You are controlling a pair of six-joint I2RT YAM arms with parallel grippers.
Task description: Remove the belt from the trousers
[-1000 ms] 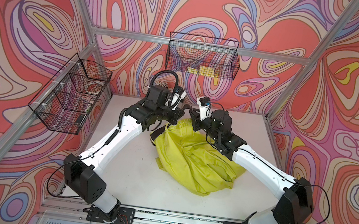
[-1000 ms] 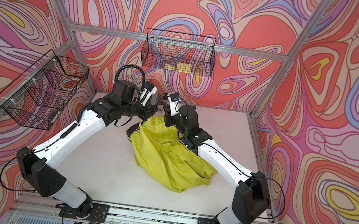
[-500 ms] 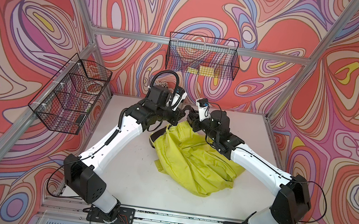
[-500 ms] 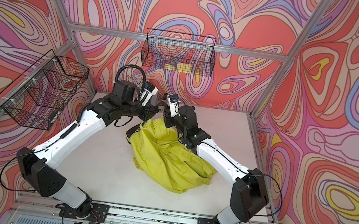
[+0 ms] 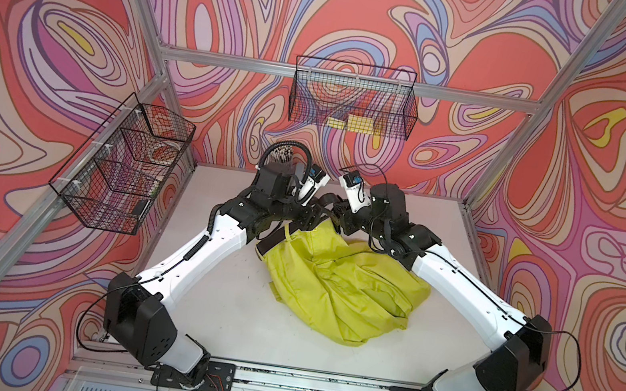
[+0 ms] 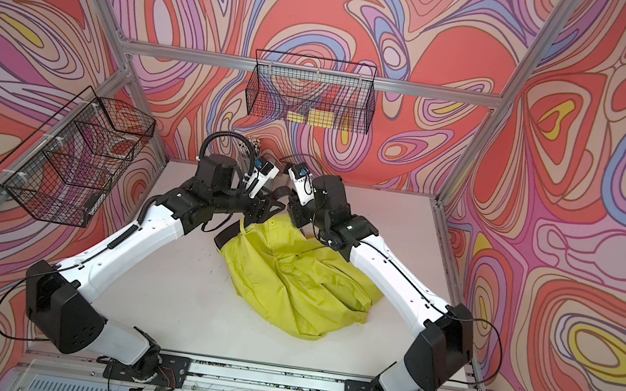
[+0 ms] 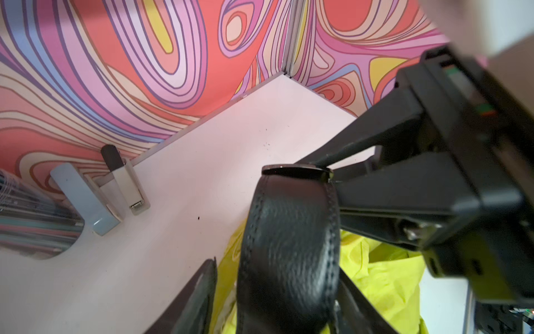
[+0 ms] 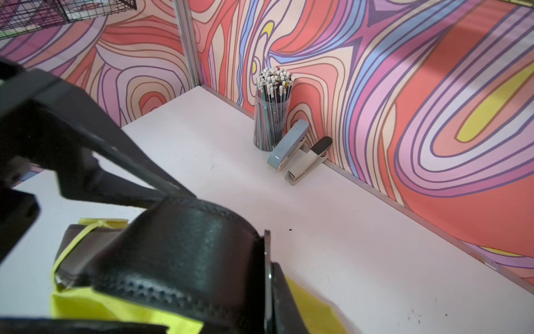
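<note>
The yellow-green trousers [image 5: 339, 289] [image 6: 290, 277] lie crumpled mid-table, with the waist toward the back. The black belt [image 7: 289, 248] [image 8: 179, 248] rises from the waistband in an arch between my two grippers. Part of it shows dark at the waist's left end [image 5: 273, 241]. My left gripper [image 7: 277, 266] [image 5: 311, 221] is open, and the strap runs between its fingers [image 7: 199, 292] with a gap on one side. My right gripper [image 8: 268, 277] [image 5: 337, 219] is shut on the belt's buckle end [image 7: 297, 170]. Both grippers meet above the waistband near the back wall.
A cup of pencils [image 8: 271, 115] and two staplers [image 8: 289, 147] [image 8: 307, 162] stand against the back wall just behind the grippers. One wire basket [image 5: 126, 168] hangs on the left wall. Another wire basket [image 5: 352, 101] hangs on the back wall.
My left gripper's jaws have opened off the belt. My right gripper has closed on the buckle end and edged slightly toward the left one. The trousers have barely shifted.
</note>
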